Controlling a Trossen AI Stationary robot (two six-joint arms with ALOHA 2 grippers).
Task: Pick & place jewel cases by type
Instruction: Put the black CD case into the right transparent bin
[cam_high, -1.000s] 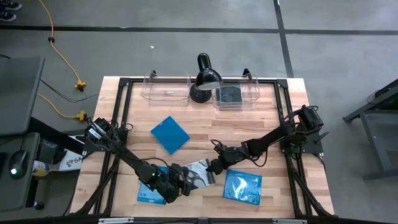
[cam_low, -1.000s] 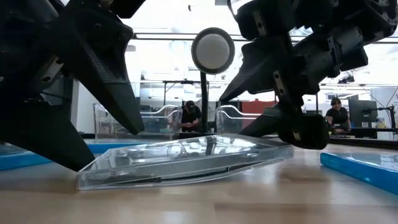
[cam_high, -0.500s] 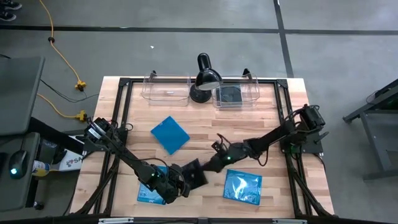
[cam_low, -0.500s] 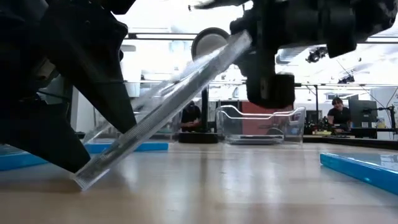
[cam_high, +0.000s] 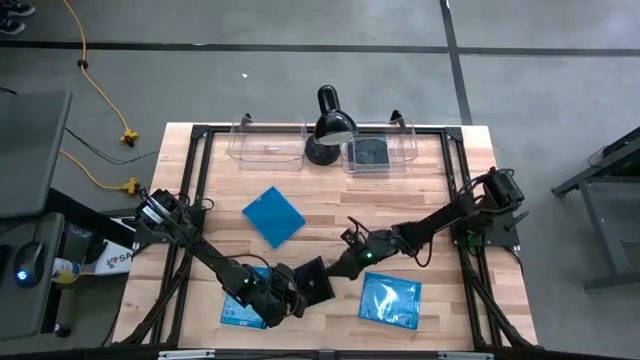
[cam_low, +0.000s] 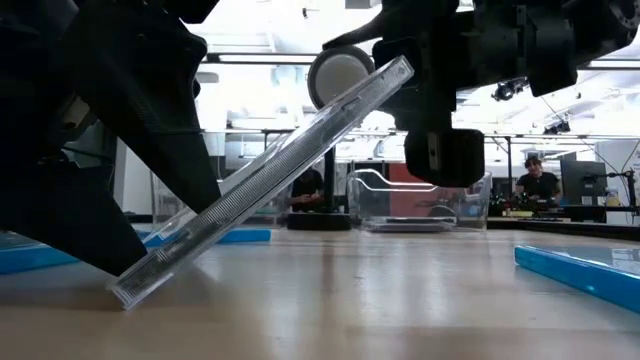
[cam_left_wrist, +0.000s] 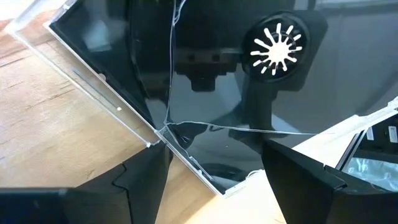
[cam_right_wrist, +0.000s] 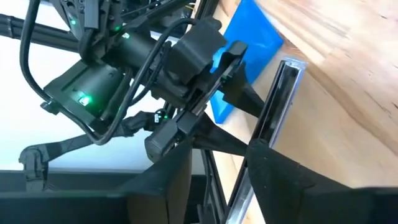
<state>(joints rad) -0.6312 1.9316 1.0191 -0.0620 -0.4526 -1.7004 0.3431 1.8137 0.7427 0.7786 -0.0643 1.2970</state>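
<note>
A black jewel case (cam_high: 312, 280) with a cracked clear front (cam_left_wrist: 205, 74) stands tilted near the table's front middle, its lower edge (cam_low: 125, 292) on the wood. My left gripper (cam_high: 288, 292) is open at the case's lower left end, and the lower corner (cam_left_wrist: 217, 186) sits between its fingers. My right gripper (cam_high: 340, 268) is open around the raised upper edge (cam_low: 395, 72). Blue jewel cases lie flat at the left centre (cam_high: 273, 215), front left (cam_high: 238, 312) and front right (cam_high: 390, 300). My left gripper has the case's clear lower edge (cam_left_wrist: 155, 134) against one fingertip (cam_left_wrist: 146, 168); whether the other finger touches, I cannot tell. The fingers slant down from the table's left. My right gripper has the case's raised edge (cam_right_wrist: 268, 134) against the inner side of one finger (cam_right_wrist: 280, 180); the other finger (cam_right_wrist: 177, 180) stands apart. It comes almost level from the table's right. The case leans on it, tilted.
Two clear bins stand at the back edge: the left one (cam_high: 268, 148), and the right one (cam_high: 400, 155) with a dark case inside. A black desk lamp (cam_high: 325, 125) stands between them. A black frame (cam_high: 195, 180) runs around the table's edges.
The black case lay almost flat and now stands steeply tilted. Its right edge has risen while its left edge stayed on the table at my left gripper. My right gripper has gone up and a little toward the table's left with that edge.
</note>
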